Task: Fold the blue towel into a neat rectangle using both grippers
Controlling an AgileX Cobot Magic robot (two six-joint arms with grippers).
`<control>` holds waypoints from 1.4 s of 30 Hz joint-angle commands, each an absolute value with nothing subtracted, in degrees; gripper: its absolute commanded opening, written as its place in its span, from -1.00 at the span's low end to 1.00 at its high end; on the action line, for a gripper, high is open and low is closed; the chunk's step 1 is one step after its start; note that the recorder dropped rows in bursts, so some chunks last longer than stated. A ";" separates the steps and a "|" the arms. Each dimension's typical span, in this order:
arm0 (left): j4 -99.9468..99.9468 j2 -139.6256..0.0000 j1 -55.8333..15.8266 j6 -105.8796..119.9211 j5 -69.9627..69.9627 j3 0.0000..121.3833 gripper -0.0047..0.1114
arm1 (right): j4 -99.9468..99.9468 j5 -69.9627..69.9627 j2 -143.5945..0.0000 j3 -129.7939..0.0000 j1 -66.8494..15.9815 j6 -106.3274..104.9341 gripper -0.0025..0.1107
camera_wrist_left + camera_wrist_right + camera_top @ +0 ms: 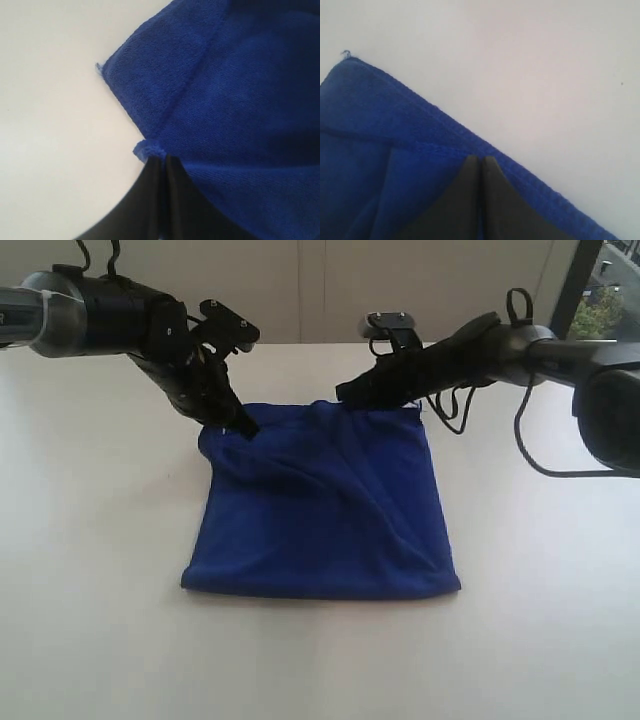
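The blue towel (320, 505) lies folded on the white table, its fold towards the near edge and its far side rumpled. My left gripper (243, 428) is at the towel's far left corner. In the left wrist view the left gripper (164, 157) is shut, with a small bunch of the towel (240, 100) pinched at its tips. My right gripper (345, 395) reaches in to the far edge near its middle. In the right wrist view the right gripper (480, 159) is shut just inside the hem of the towel (365, 130), with a sliver of cloth between the fingers.
The white table (100, 620) stretches all round the towel. Black cables (455, 410) hang from the right arm just beyond the towel's far right corner. A wall stands behind, with a window (605, 290) at the back right.
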State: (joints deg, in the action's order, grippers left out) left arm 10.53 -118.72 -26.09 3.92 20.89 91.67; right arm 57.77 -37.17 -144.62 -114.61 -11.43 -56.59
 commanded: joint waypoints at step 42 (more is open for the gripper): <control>7.52 -57.87 -45.55 -2.14 19.98 50.37 -0.92 | 51.10 -29.29 -52.65 -41.95 -14.24 -46.01 -0.96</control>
